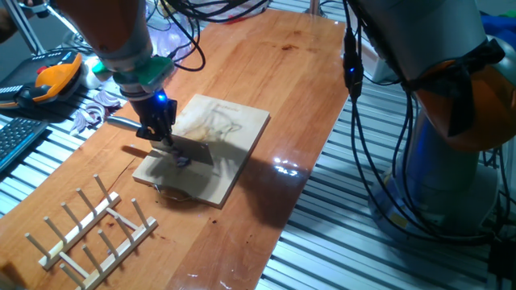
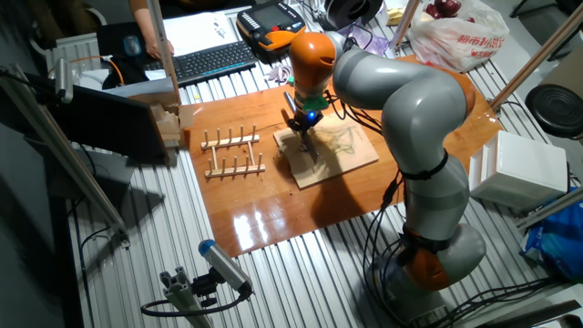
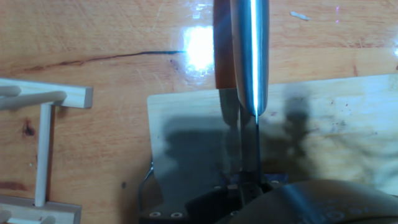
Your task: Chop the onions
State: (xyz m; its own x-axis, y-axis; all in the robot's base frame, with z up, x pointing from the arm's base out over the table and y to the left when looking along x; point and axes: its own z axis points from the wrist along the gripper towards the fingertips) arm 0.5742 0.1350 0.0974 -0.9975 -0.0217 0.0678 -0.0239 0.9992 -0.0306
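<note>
Onions [image 1: 182, 160] mostly in front of knife [image 1: 192, 150]

You are working in a robotics lab, not in a kitchen. The wooden table [image 2: 273, 219] stands on a frame of ribbed metal profiles [image 2: 301, 282], with black cables [image 1: 363, 153] hanging beside it. Behind the table you see a keyboard [image 2: 211, 59], an orange control pendant [image 2: 271, 25] and a large orange-and-grey robot arm [image 2: 410, 118].

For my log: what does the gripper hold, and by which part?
The gripper holds a knife by the top edge of its blade; the blade rests on the cutting board.
</note>
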